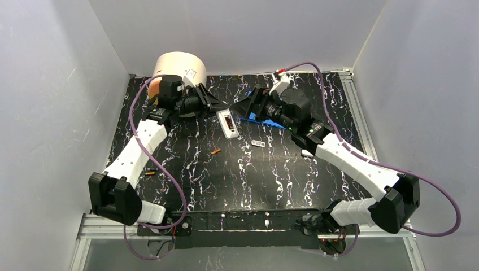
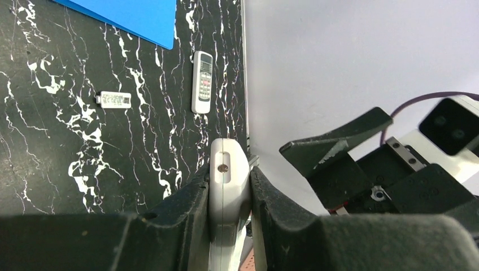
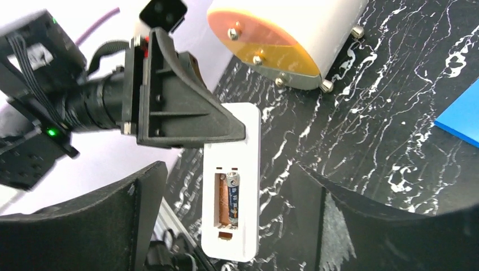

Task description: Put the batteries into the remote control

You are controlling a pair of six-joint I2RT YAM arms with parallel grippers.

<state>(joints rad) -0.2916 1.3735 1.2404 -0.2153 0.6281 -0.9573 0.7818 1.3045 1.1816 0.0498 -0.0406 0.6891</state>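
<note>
My left gripper (image 1: 217, 107) (image 2: 229, 175) is shut on the edges of the white remote control (image 1: 227, 123) (image 2: 228, 169) (image 3: 233, 186) and holds it above the table, back side up. Its open compartment holds one dark blue battery (image 3: 233, 197), with the slot beside it empty. My right gripper (image 1: 248, 107) (image 3: 226, 172) stands open right at the remote, its fingers (image 3: 141, 226) wide on either side and touching nothing. A loose orange battery (image 1: 215, 151) lies mid-table, another (image 1: 149, 173) by the left arm.
A small white cover piece (image 1: 258, 143) (image 2: 114, 99) lies on the table. A blue sheet (image 1: 265, 119) (image 2: 130, 17) sits under the right gripper. A second remote (image 2: 202, 82) lies near the table's edge. A white cylinder (image 1: 178, 66) (image 3: 282, 34) stands at the back left.
</note>
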